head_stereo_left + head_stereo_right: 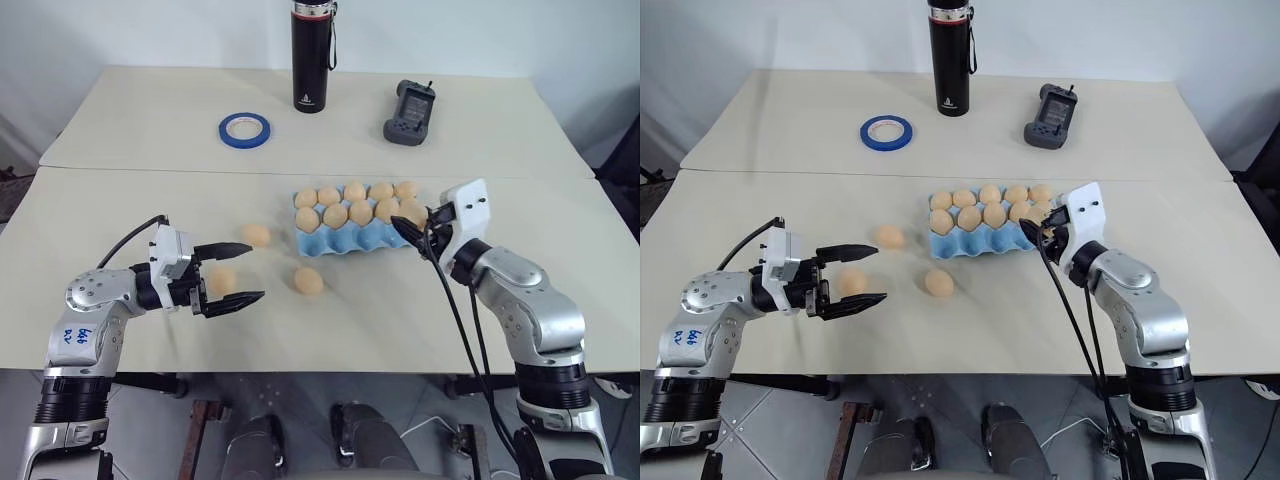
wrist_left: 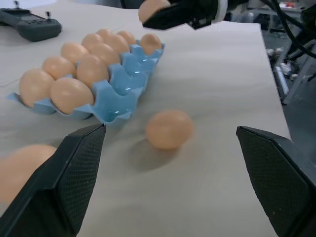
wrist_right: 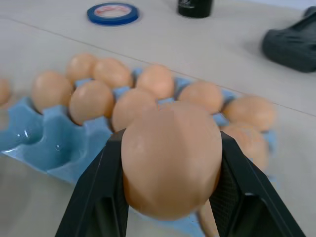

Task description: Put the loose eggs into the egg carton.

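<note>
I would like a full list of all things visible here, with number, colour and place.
egg carton: one, light blue, table middle
eggs in carton: eleven, tan, back rows and right end of front row
loose eggs: three, tan, left of and in front of carton
held egg: one, tan, in right claw
tape ring: one, blue, far side
bottle: one, black, far edge
handheld device: one, dark grey, far right
table: beige
left claw: open, beside a loose egg
right claw: shut on held egg, at carton's right end

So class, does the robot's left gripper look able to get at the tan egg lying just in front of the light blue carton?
Probably yes: the left gripper is open, and bare table lies between it and that egg.
</note>
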